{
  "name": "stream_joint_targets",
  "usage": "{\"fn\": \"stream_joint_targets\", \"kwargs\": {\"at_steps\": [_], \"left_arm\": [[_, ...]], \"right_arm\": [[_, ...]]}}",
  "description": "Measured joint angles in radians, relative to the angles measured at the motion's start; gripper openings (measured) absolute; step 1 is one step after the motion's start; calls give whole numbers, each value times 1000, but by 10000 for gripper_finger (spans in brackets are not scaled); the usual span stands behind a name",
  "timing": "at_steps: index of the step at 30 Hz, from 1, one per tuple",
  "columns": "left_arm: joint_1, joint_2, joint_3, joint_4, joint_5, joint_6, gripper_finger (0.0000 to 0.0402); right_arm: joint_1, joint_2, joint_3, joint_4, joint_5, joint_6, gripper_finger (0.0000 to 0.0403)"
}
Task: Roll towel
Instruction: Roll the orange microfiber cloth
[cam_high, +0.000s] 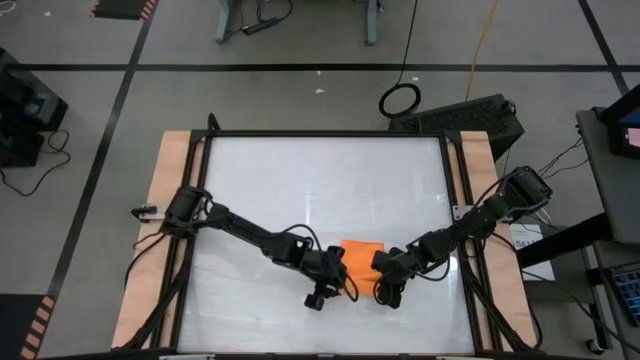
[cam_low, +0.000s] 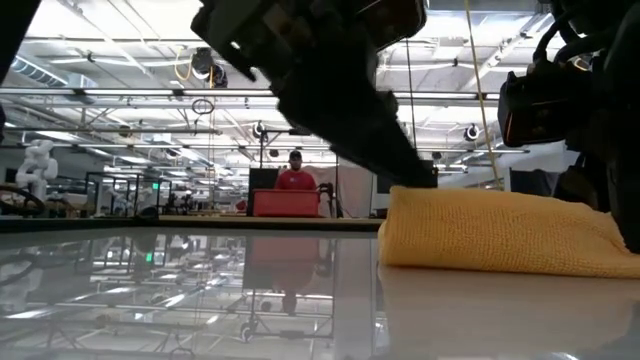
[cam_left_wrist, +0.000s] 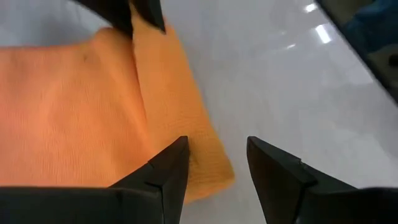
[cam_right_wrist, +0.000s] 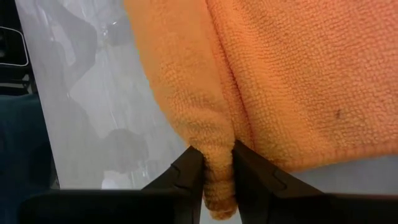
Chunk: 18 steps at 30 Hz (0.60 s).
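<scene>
The orange towel lies bunched in layers on the white table, near its near edge; it also shows in the low view. My right gripper is at the towel's right near corner and is shut on a raised fold of it. It also shows in the high view. My left gripper is open at the towel's left side. One finger stands over the towel's edge and the other over bare table. Whether it touches the cloth, I cannot tell. My right gripper pinches a raised, bunched fold of the towel between its two fingers, at the cloth's edge. The fold stands up as a ridge running away from the fingers, and several layers are gathered in it. The rest of the towel lies slack on the table.
The white tabletop stretches bare toward the far side. Black frame bars and wooden rails run along both sides. In the low view a person in red stands far off in the room behind.
</scene>
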Motion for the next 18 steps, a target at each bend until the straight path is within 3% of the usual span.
{"fn": "stream_joint_targets", "kwargs": {"at_steps": [12, 18], "left_arm": [[12, 51, 0, -9, 6, -28, 169], [13, 62, 1, -8, 6, -54, 169]], "right_arm": [[0, -3, -1, 21, 0, -29, 71], [0, -26, -2, 17, 10, -62, 107]]}}
